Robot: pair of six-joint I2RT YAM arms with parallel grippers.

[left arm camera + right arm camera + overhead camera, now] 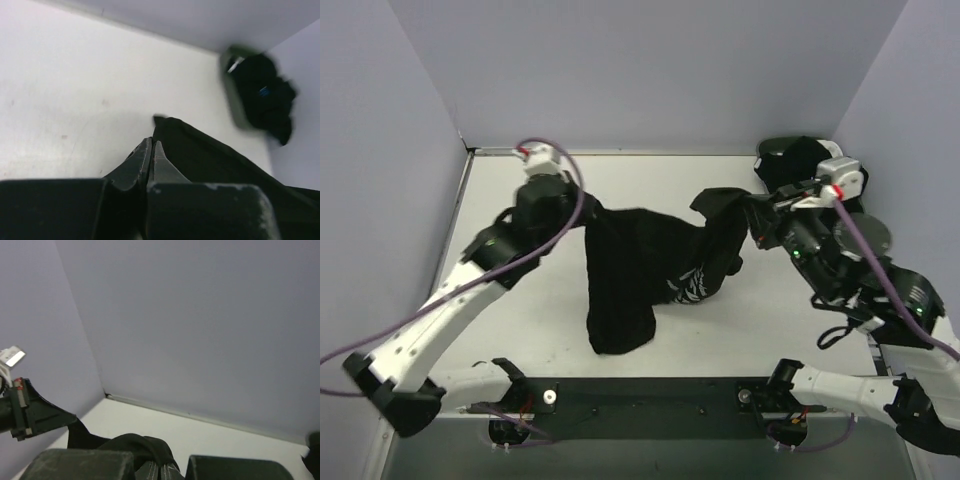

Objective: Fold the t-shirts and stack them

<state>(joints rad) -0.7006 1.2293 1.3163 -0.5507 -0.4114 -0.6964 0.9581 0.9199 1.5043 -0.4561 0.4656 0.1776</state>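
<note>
White table [550,330] — lavender walls [650,70] on three sides (black t-shirt [630,270] stretched above).

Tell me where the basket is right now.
In the top external view the basket sits in the far right corner of the table, just behind the right gripper holding the black t-shirt.

Top camera looked down from high, on the near side of the shirt [630,280]. Left wrist camera sat close against it, facing the basket [229,87] beyond. Right wrist camera, equally close, faced the wall [200,315] behind. All three shared the shirt.
</note>
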